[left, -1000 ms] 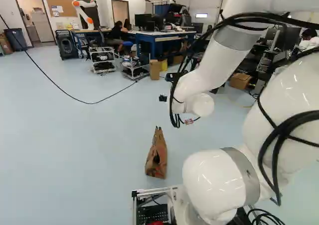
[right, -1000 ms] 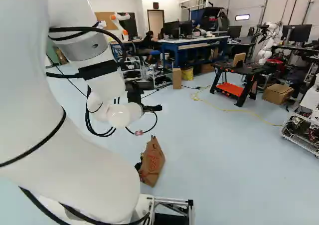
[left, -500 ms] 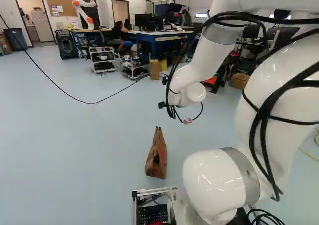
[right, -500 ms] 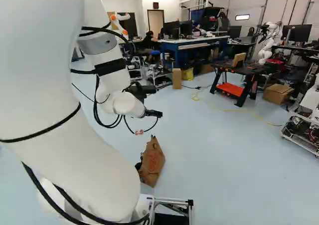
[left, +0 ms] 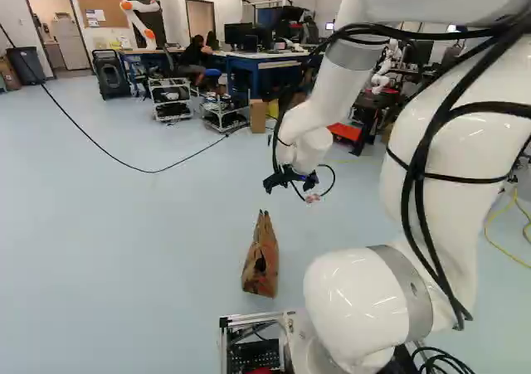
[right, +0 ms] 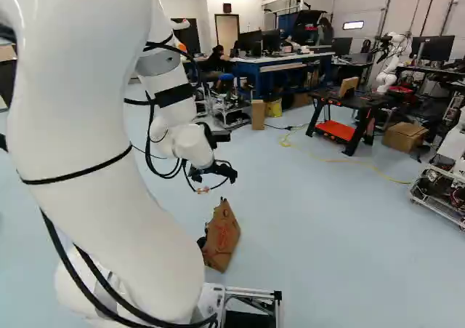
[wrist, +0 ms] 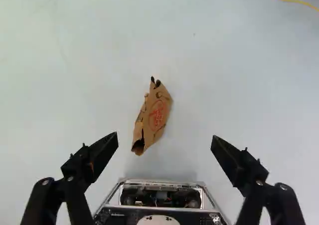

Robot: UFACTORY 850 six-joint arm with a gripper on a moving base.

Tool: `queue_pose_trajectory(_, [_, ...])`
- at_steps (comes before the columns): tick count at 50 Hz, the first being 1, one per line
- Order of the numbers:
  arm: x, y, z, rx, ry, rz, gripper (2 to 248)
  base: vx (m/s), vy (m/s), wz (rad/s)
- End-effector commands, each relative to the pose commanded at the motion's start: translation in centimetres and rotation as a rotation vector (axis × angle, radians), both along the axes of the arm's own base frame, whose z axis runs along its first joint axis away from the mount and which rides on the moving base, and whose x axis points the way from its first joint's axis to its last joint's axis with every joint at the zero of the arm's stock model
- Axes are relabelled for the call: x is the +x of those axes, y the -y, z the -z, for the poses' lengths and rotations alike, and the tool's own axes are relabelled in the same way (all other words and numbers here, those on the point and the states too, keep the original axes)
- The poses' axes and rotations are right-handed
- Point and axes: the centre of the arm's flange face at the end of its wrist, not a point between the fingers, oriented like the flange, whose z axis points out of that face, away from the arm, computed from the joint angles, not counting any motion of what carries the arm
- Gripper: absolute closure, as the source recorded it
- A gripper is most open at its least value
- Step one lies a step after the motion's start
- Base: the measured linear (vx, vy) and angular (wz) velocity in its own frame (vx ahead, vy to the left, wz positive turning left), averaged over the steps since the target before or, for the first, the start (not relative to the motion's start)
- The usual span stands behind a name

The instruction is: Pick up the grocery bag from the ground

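Note crumpled brown paper bag with red print (wrist: pixel 155 114), on pale blue floor (wrist: pixel 234 85) ahead of black two-fingered gripper (wrist: pixel 164 138), spread wide and empty. Likely handles light, soft, prone to tearing; best taken across narrow peaked top, with gentle closure.

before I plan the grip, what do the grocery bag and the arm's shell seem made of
The grocery bag looks like matte brown paper, from its creases. The arm's shell is glossy, with sharp highlights: painted metal or plastic, can't tell.
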Motion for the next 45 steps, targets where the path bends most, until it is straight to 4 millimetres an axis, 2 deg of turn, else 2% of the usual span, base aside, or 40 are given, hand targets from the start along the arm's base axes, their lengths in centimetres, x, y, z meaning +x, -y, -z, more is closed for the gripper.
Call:
queue_pose_trajectory(29, [6.2, -0.4, 7.5, -0.009, -0.394, -0.007, 3, 0.000, 0.000, 0.000])
queue_pose_trajectory(45, [10.6, -0.8, 12.0, -0.012, -0.448, -0.012, 3, 0.000, 0.000, 0.000])
